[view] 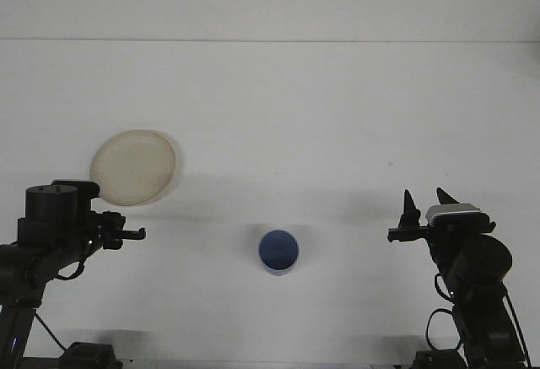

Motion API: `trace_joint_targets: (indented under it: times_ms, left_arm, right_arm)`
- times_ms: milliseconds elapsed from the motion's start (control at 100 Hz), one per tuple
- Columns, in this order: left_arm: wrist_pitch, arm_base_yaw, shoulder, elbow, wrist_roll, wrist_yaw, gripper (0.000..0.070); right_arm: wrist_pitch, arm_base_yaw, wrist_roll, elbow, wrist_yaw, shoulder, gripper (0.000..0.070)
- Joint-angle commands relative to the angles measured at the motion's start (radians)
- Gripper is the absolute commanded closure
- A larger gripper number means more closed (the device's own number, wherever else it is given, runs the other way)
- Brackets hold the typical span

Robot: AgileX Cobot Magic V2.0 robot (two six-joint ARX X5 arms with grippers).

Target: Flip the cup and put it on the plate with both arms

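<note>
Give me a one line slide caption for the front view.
Blue cup sits between left gripper and right gripper, its fingers apart; cream plate waits on the white table.

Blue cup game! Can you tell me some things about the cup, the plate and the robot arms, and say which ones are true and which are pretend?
1. The blue cup is sitting on the plate. False: it stands on the bare table, apart from the plate.
2. The plate is to the left of the cup and farther back. True.
3. The right gripper is holding the cup. False: it is open, empty and off to the cup's right.
4. The plate has food on it. False: nothing lies on it.
5. The cup sits between the two arms. True.
</note>
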Motion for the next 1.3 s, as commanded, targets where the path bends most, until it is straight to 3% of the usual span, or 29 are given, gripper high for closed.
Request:
trace_joint_targets:
  times_ms: [0,340,390,510,580,900,1290]
  left_arm:
    - [0.019,0.0,0.011,0.016,0.016,0.003,0.0689]
    - [0.049,-0.001,-0.002,0.016,0.011,0.004,0.0667]
    - [0.047,-0.001,-0.002,0.016,0.002,0.004,0.0575]
    - [0.046,-0.002,-0.002,0.016,-0.007,0.004,0.0271]
    - [0.043,-0.003,-0.002,0.016,-0.007,0.006,0.0202]
    - [0.002,-0.069,0.019,0.079,-0.008,0.007,0.0198]
    - [-0.028,-0.415,0.252,0.24,-0.087,0.007,0.0198]
  right_arm:
    - [0.01,0.0,0.002,0.001,0.0,0.002,0.0279]
    - [0.01,0.0,0.002,0.001,0.0,0.002,0.0279]
    - [0.01,0.0,0.002,0.001,0.0,0.002,0.0279]
    - [0.01,0.0,0.002,0.001,0.001,0.002,0.0279]
    - [0.01,0.0,0.002,0.001,0.007,0.002,0.0279]
    - [0.01,0.0,0.001,0.001,0.006,0.002,0.0279]
    - [0.01,0.0,0.002,0.001,0.006,0.002,0.0279]
